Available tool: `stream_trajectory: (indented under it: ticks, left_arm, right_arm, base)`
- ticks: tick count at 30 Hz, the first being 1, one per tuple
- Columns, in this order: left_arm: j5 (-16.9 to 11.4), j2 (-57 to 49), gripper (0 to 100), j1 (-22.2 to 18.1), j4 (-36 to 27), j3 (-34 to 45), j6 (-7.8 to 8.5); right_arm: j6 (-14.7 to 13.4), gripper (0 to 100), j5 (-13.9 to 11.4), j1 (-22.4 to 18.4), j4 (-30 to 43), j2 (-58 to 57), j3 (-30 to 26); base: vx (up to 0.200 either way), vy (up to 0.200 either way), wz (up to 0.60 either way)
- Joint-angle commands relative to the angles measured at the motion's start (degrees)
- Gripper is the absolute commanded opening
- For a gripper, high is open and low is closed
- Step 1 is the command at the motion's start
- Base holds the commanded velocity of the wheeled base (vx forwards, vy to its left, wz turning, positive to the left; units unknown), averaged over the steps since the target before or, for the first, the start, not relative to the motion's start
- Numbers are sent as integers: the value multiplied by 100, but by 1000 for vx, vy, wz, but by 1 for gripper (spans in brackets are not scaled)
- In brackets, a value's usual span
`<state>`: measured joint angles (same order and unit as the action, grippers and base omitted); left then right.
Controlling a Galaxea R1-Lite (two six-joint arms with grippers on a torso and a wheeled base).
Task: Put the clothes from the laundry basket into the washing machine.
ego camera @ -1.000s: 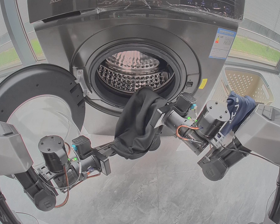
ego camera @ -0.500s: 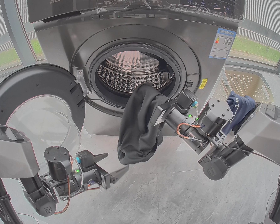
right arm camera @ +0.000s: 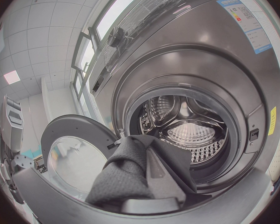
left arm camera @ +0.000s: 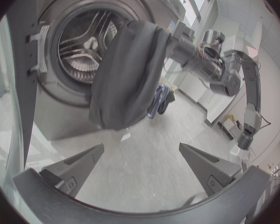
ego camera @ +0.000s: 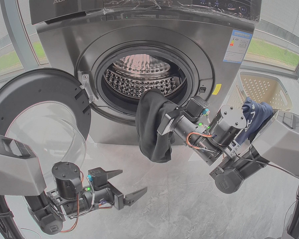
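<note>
A black garment (ego camera: 152,123) hangs from my right gripper (ego camera: 157,108), which is shut on its upper part just in front of the lower rim of the washing machine's (ego camera: 139,34) open drum (ego camera: 141,73). In the right wrist view the cloth (right arm camera: 127,171) drapes over one finger (right arm camera: 160,175). My left gripper (ego camera: 133,180) is open and empty, low over the floor, below and left of the garment (left arm camera: 124,75). A blue garment (ego camera: 255,113) lies over the beige laundry basket (ego camera: 265,87) at the right.
The machine's round door (ego camera: 40,93) stands swung open at the left, close above my left arm. Grey tiled floor (ego camera: 176,199) lies in front of the machine. Windows run behind both sides.
My left gripper has let go of the garment's lower end and dropped back toward the floor, open. The garment now hangs straight from the right gripper, nearer the drum opening.
</note>
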<state>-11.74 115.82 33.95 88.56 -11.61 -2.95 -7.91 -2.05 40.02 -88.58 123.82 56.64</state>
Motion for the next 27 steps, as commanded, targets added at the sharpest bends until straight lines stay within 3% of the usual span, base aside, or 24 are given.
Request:
stream_trajectory:
  ticks: [1, 8, 15, 27]
  left_arm:
    - [67, 28, 100, 77, -6, -1116, -74]
    - [93, 485, 100, 68, -6, -2179, -83]
    - [181, 925, 100, 15, -23, -2707, -39]
    - [585, 1505, 100, -539, -23, -3603, -21]
  right_arm:
    - [0, 0, 3, 146, -2, 72, 5]
    - [0, 0, 11, 287, 7, 160, 5]
    - [0, 0, 143, 384, 7, 186, -12]
    - [-9, 0, 205, 559, -2, 98, -241]
  base:
    - [0, 0, 0]
    - [0, 0, 0]
    - [0, 0, 0]
    - [0, 0, 0]
